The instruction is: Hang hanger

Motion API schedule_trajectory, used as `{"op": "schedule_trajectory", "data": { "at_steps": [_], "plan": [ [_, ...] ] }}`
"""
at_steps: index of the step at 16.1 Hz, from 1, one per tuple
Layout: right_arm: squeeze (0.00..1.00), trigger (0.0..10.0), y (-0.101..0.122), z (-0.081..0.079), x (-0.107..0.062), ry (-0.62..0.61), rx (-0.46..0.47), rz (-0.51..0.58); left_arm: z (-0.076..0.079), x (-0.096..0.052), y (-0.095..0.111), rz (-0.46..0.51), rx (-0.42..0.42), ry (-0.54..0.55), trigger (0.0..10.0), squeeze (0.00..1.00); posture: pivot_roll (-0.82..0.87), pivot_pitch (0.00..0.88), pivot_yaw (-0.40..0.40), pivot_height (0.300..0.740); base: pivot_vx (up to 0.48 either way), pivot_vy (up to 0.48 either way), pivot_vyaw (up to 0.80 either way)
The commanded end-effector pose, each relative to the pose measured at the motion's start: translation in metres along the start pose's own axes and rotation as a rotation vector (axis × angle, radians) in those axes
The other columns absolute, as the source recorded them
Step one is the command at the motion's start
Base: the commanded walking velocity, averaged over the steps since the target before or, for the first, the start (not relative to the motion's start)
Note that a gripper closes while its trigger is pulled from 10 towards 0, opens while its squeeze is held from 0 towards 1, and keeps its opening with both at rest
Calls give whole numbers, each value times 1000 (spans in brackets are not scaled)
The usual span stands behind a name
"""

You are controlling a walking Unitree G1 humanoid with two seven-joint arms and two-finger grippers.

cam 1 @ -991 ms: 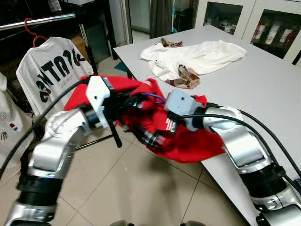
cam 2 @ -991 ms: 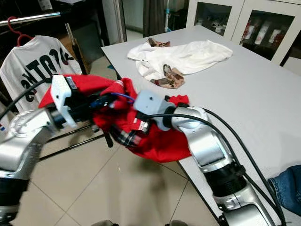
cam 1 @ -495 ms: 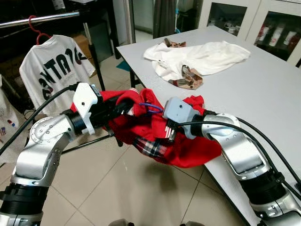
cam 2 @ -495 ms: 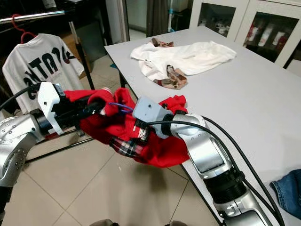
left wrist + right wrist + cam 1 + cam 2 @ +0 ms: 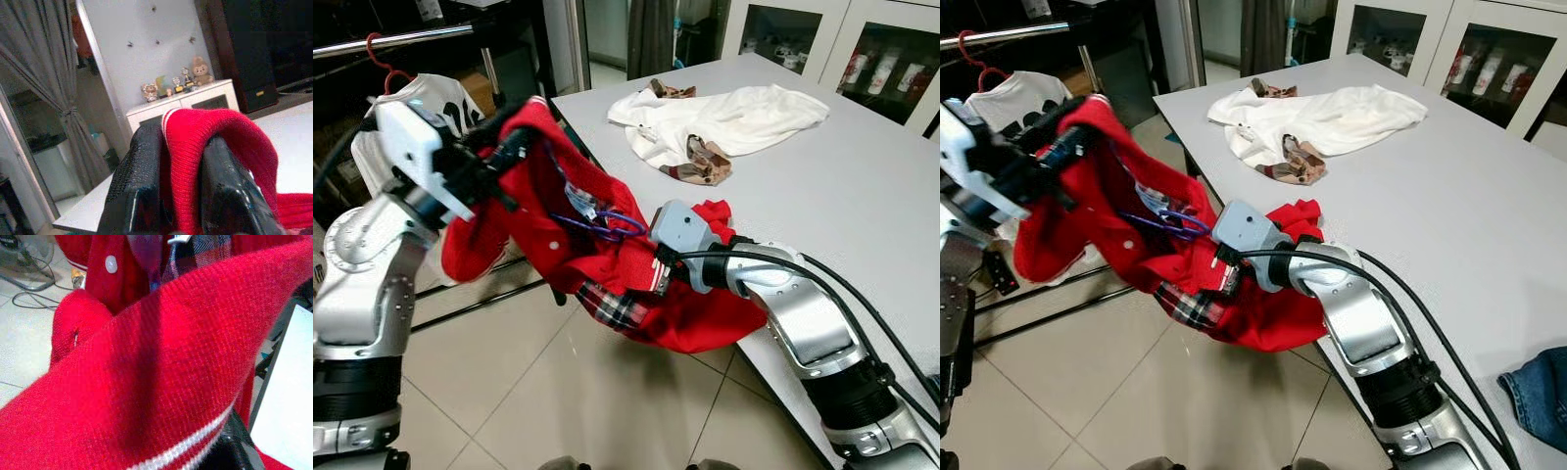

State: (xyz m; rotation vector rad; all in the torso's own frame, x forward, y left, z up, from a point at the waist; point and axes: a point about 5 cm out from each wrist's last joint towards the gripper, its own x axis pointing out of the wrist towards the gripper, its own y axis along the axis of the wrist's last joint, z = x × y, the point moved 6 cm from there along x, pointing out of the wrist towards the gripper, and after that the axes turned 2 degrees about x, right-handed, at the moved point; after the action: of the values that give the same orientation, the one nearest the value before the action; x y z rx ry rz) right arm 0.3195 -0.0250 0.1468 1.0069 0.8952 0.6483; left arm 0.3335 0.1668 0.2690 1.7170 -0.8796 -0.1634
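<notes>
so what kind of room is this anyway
Probably a home laundry or dressing area: a clothes rail with a white printed t-shirt on a hanger, a grey table strewn with clothes, and glass-door cabinets behind.

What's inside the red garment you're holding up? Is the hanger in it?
A blue-purple hanger loops out of the red garment's open neck, above the plaid lining. The rest of it is covered by fabric. The left gripper pinches the red knit; the right gripper's fingertips are buried in cloth.

We saw two silver arms with black banded joints and black cables along them. The left gripper (image 5: 168, 196) had textured black fingers (image 5: 139, 186); white and grey housings capped the wrists.
</notes>
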Motion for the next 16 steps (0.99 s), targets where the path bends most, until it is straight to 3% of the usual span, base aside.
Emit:
{"op": "schedule_trajectory", "data": {
  "at_steps": [1, 5, 7, 8, 11, 12, 13, 15, 16],
  "plan": [
    [0, 0, -5, 1, 1, -5, 45, -4, 20, -4, -5, -36, -36, -115, 10000, 1000, 14, 0, 50, 736, 0, 0, 0],
    [0, 0, -3, 5, 8, -29, 51, -4, 76, -4, -23, -129, -134, -360, 10000, 1000, 18, 0, 46, 736, 0, 0, 0],
    [0, 0, -1, 8, 12, -55, 58, -3, 85, 0, -27, -140, -126, -379, 10000, 1000, 18, 0, 46, 736, 0, 0, 0],
    [0, 0, 1, 11, 13, -70, 66, 3, 87, 3, -32, -156, -99, -371, 10000, 0, 16, 0, 46, 736, 0, 0, 0],
    [0, 0, 2, 12, 16, -86, 81, 10, 84, 11, -33, -153, -52, -314, 10000, 0, 16, 0, 46, 736, 0, 0, 0],
    [0, 0, 3, 12, 17, -86, 86, 13, 73, 10, -34, -156, -61, -269, 10000, 545, 19, 0, 45, 736, 0, 0, 0],
    [0, 0, 2, 12, 17, -86, 87, 13, 75, 7, -36, -170, -69, -286, 10000, 1000, 20, 0, 45, 736, 0, 0, 0],
    [0, 0, -1, 12, 16, -90, 93, 6, 71, 1, -46, -223, -76, -253, 10000, 1000, 21, 0, 46, 736, 0, 0, 0],
    [0, 0, -7, 15, 14, -102, 101, -8, 68, -3, -49, -240, -104, -228, 10000, 0, 21, 0, 46, 736, 0, 0, 0]
  ]
}}
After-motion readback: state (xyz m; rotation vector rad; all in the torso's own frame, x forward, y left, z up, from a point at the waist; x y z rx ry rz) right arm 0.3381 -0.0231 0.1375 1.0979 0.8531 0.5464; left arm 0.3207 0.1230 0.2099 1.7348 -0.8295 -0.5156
